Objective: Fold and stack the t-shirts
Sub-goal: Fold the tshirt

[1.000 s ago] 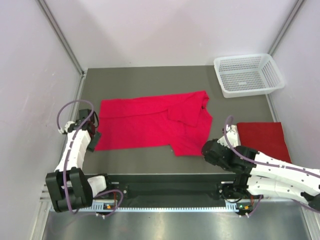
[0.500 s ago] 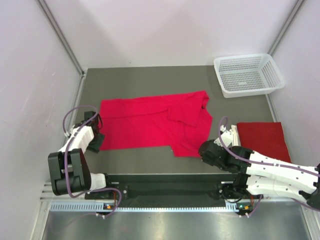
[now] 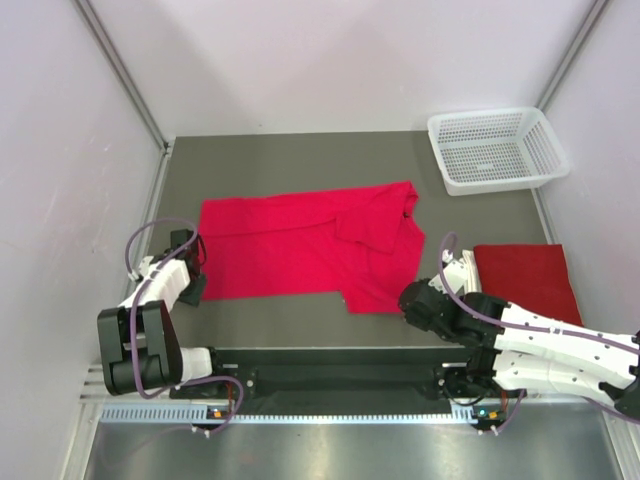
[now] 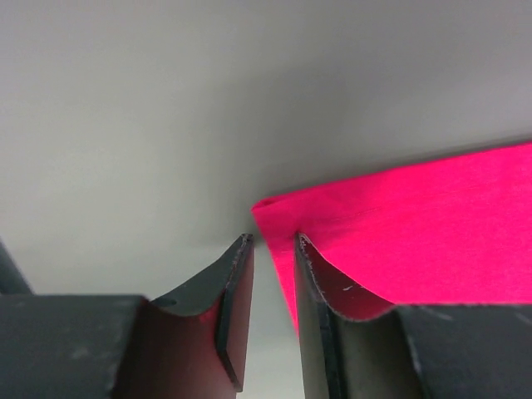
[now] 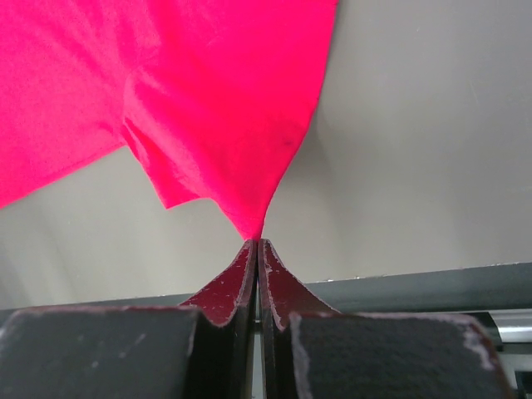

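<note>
Spread t-shirt lay flat at mid-table, long axis running left to right. Its straight edge faced left; the rumpled end, with one flap turned over on itself, faced right.

Left arm was doubled back close to its base, wrist low at the shirt's near-left corner. Left gripper: jaws stood narrowly apart, a slim gap between them. The cloth corner lay at the tip of one finger and showed through the gap — not clamped, as far as the wrist view showed.

Right arm lay low along the near edge, reaching from the right side towards the shirt's near-right corner. Right gripper: jaws pressed together on a point of the red cloth, which tented up to the tips.

Count — two red t-shirts: the spread one, and a folded t-shirt at the right edge, just beside the right arm. One white mesh basket stood at the far right corner, well apart from both shirts. Two arms.
</note>
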`<action>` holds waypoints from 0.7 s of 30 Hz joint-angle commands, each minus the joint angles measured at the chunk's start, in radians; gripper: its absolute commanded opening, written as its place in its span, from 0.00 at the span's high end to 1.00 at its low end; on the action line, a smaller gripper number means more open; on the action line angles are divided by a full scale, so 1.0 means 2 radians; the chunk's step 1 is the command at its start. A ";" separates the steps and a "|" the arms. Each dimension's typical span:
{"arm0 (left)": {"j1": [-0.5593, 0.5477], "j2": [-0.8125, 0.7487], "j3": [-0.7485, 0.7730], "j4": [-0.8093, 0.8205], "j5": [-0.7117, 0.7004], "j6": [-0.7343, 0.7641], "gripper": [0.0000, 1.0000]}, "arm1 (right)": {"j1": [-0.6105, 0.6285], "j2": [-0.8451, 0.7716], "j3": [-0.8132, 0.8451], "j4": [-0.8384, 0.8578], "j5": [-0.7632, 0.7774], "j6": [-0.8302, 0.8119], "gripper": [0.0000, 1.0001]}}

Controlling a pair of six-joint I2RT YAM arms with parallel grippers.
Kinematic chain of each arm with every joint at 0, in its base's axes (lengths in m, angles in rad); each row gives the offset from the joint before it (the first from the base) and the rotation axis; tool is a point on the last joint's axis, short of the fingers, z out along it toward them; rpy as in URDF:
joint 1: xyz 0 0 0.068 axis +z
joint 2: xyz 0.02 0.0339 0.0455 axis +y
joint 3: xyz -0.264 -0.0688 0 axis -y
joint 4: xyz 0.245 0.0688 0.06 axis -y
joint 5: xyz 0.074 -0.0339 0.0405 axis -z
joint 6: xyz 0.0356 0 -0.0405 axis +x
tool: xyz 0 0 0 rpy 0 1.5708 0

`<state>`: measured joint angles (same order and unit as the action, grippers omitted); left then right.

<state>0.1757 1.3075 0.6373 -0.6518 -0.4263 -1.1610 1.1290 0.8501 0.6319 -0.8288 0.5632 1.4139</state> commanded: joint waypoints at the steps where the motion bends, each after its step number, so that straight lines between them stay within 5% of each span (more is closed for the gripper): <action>1: 0.003 0.001 -0.001 0.040 0.001 -0.005 0.69 | -0.002 -0.002 0.008 0.004 0.013 -0.005 1.00; 4: 0.003 0.013 0.003 0.042 0.004 -0.002 0.72 | -0.002 0.001 0.008 0.004 0.012 -0.004 1.00; 6: 0.003 0.020 0.003 0.041 0.001 -0.001 1.00 | -0.002 0.003 0.009 0.004 0.012 -0.002 1.00; 21: 0.002 0.010 0.068 -0.002 -0.013 0.044 1.00 | -0.005 0.063 0.067 -0.004 0.041 -0.060 1.00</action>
<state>0.1761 1.3289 0.7273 -0.6563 -0.4538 -1.1278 1.1286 0.9489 0.6857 -0.8371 0.5850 1.3624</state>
